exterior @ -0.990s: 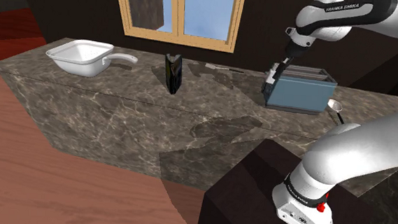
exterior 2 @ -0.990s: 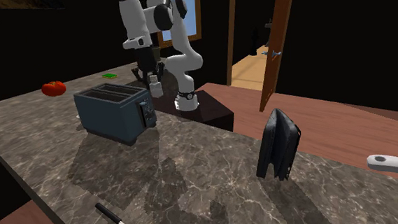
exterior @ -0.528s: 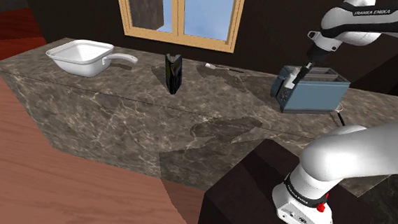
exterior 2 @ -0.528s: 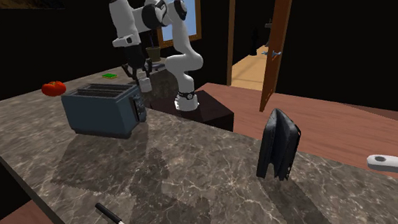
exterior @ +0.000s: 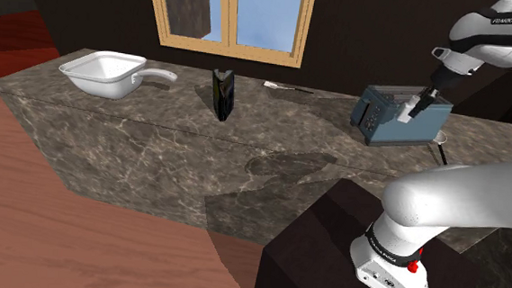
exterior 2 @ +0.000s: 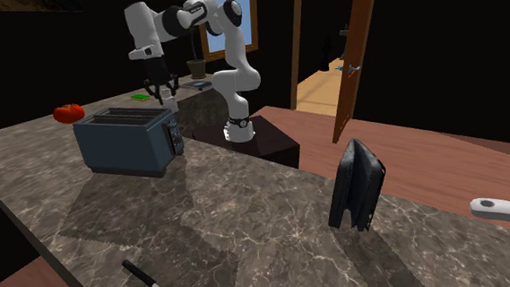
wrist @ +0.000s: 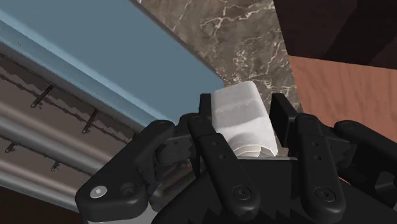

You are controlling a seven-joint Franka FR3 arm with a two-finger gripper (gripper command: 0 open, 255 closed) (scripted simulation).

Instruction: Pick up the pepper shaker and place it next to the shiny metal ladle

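The pincer is closed narrowly on the pepper shaker. The shaker is a pale, whitish body clasped on both sides by the black fingers. Its long axis is laid along them, and its far end stands out past the fingertips. The shaker is thus carried in the air, off the counter. Directly beside it the blue toaster is found, its two slots lying open to the left in the wrist view. In the shoulder view the hand is slanted in front of the toaster rather than hung plumb, so the shaker is judged to be tilted as well.

Just past the toaster, toward the counter edge nearest the stand, the ladle is made out as a thin dark handle. Its pale bowl can be seen in part. From the pincer the ladle therefore lies to the right, past the toaster's end, and downward, toward that near edge. The coming move is judged to turn on this relation. The shaker would have to be carried along the toaster to the right, righted, and lowered onto bare counter beside the handle, with neither thing knocked.

Farther along the counter a black upright object is set near the middle. A knife lies by the edge under the window. A white pan is placed toward the corner farthest from the stand.
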